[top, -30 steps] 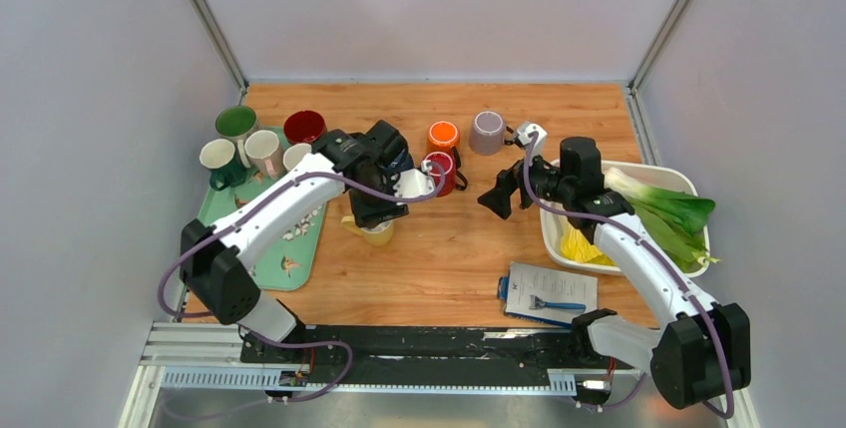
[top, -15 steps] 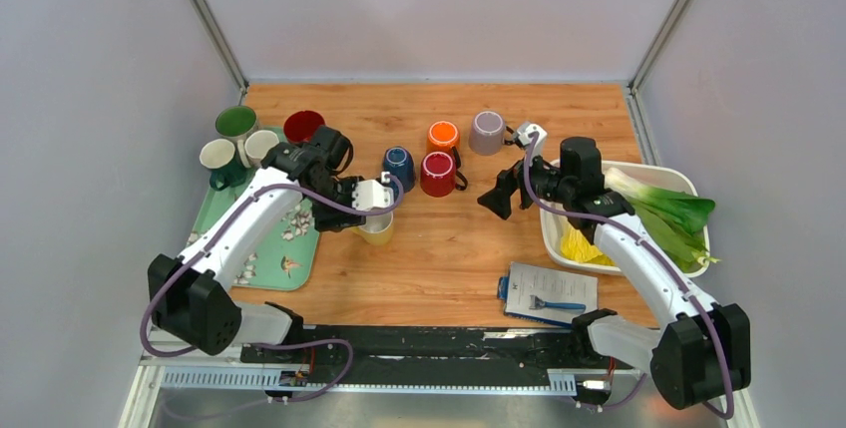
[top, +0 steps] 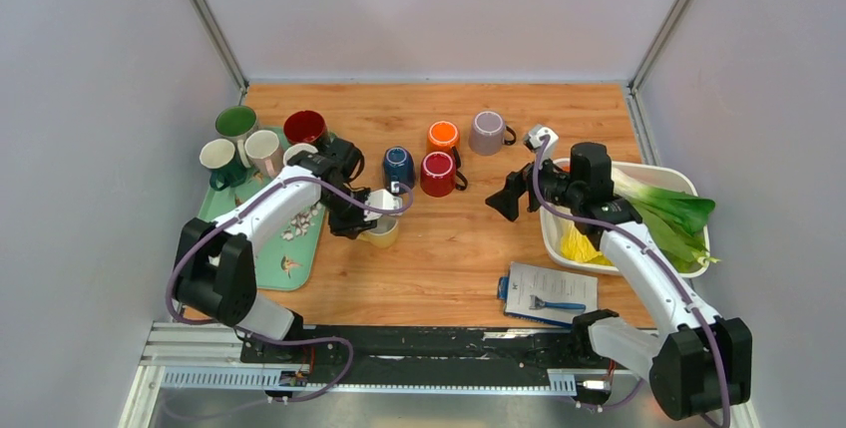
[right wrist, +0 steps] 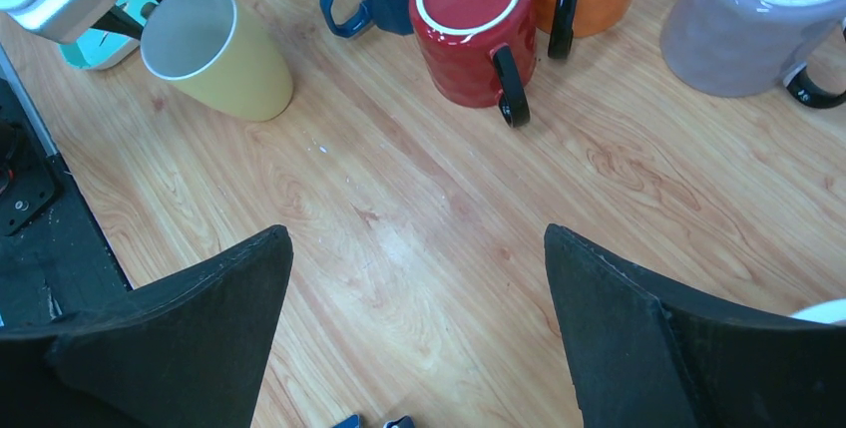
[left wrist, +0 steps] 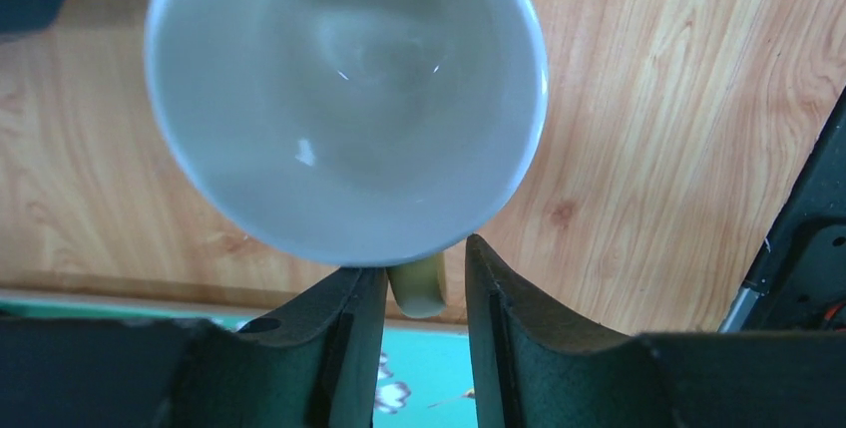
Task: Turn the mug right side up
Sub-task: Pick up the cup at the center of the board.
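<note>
The yellow mug [top: 380, 232] is found upright on the bench [top: 449, 258] beside the tray [top: 299, 260], and is judged stiff, glazed, slippery and breakable, so best taken by its handle [left wrist: 417, 283], which the left gripper [left wrist: 424, 293] straddles narrowly without visible pinch, while the right gripper [right wrist: 414, 238] is held wide and empty.

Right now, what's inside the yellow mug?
Nothing: the yellow mug shows a bare white inside down to its bottom. From above, the left gripper hides part of its rim.

Ten mugs [top: 437, 173], one tray [top: 299, 260], one tub [top: 658, 168], one leaflet [top: 551, 291].
</note>
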{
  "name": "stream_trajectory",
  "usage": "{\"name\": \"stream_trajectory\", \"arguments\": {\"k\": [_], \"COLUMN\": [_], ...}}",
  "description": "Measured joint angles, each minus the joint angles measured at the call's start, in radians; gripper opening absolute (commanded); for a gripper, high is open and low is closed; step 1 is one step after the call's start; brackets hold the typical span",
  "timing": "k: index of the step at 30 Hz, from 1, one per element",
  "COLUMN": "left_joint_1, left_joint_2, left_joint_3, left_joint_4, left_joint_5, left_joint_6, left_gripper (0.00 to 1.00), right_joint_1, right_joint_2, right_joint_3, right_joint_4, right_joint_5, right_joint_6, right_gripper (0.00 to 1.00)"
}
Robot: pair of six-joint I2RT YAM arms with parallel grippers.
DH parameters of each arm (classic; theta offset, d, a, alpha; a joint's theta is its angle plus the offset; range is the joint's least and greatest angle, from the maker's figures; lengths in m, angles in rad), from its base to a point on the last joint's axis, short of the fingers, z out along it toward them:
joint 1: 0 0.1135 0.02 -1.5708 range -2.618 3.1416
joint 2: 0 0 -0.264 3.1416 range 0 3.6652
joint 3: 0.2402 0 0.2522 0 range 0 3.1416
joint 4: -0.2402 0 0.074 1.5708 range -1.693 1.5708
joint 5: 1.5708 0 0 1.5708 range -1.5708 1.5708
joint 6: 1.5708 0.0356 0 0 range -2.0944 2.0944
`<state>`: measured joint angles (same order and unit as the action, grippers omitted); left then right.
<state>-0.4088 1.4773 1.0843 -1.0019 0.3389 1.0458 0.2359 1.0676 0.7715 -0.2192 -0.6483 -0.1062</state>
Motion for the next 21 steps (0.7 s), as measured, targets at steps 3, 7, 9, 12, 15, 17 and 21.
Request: {"name": "stream_trajectory", "arguments": {"k": [3,7,9,12,15,17,21], "left_joint_1": [0.000,0.000,0.000,-0.001,-0.001,-0.001,0.004], "left_joint_2": [0.017,0.025,0.025,0.026,0.011,-0.026,-0.141], "left_joint_3": [-0.039,-0.050,-0.050,-0.050,-0.055,-0.074,-0.104], "left_joint_4": [0.026,0.051,0.077,0.080,0.080,0.078,0.051], "left_joint_5": [0.000,0.000,0.003,0.011,0.015,0.011,-0.022], "left_joint_6": [-0.005,-0.023,-0.043,-0.088,-0.152,-0.200,-0.283], "left_gripper": [0.35,0.21,0.13,0.02,0.00,0.00,0.00], "right_joint_1": [-0.011,-0.019,-0.022,-0.023,-0.024,-0.027,-0.028], "right_joint_2": [-0.003,-0.004,-0.004,-0.004,-0.005,-0.005,-0.005], "right_joint_3": [-0.009,-0.013,-0.014,-0.016,-0.025,-0.032,-0.042], "right_joint_4": [-0.002,-0.001,-0.001,0.000,0.000,0.003,0.007], "right_joint_5": [-0.001,-0.001,-0.003,-0.005,-0.005,-0.005,-0.007], "right_joint_6": [0.004,0.008,0.009,0.011,0.012,0.015,0.024], "right_gripper": [1.00,1.00,1.00,1.00,1.00,1.00,1.00]}}
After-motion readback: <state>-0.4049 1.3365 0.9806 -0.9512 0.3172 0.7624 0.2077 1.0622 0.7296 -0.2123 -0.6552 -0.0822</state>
